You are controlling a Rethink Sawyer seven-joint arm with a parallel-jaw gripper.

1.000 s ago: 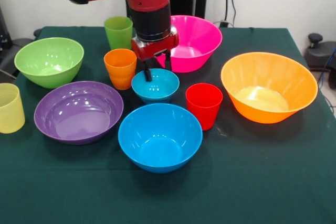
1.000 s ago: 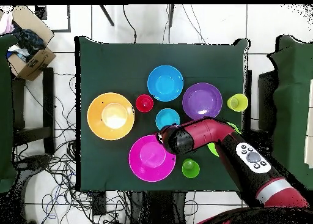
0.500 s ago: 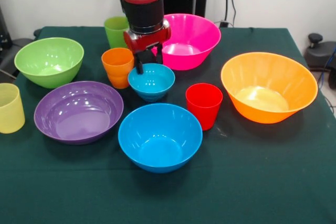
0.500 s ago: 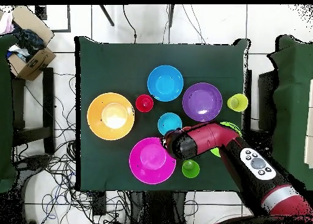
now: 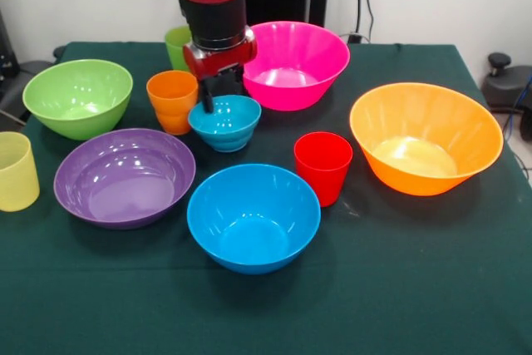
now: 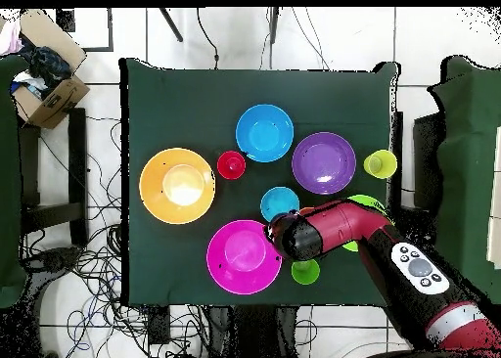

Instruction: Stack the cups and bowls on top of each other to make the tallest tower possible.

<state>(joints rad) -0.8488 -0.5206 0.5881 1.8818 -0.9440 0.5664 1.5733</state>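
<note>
My gripper (image 5: 216, 97) is open over the far rim of the small blue bowl (image 5: 226, 125), one finger inside and one outside. The bowl sits low over the cloth between the orange cup (image 5: 172, 101) and the pink bowl (image 5: 295, 64). From overhead the arm covers the gripper, and the small blue bowl (image 6: 278, 201) shows just beyond it. The green cup (image 5: 176, 43) stands behind the arm. The red cup (image 5: 322, 166), large blue bowl (image 5: 253, 215), purple bowl (image 5: 125, 176), lime green bowl (image 5: 77, 97), orange bowl (image 5: 426, 139) and yellow cup (image 5: 17, 170) stand apart, none stacked.
A dark green cloth (image 5: 399, 288) covers the table. In the overhead view a cardboard box (image 6: 44, 80) sits on the floor off one corner, with cables around the table.
The gripper has moved the small blue bowl left and back in the front view, away from the red cup. The orange cup has shifted left with it.
</note>
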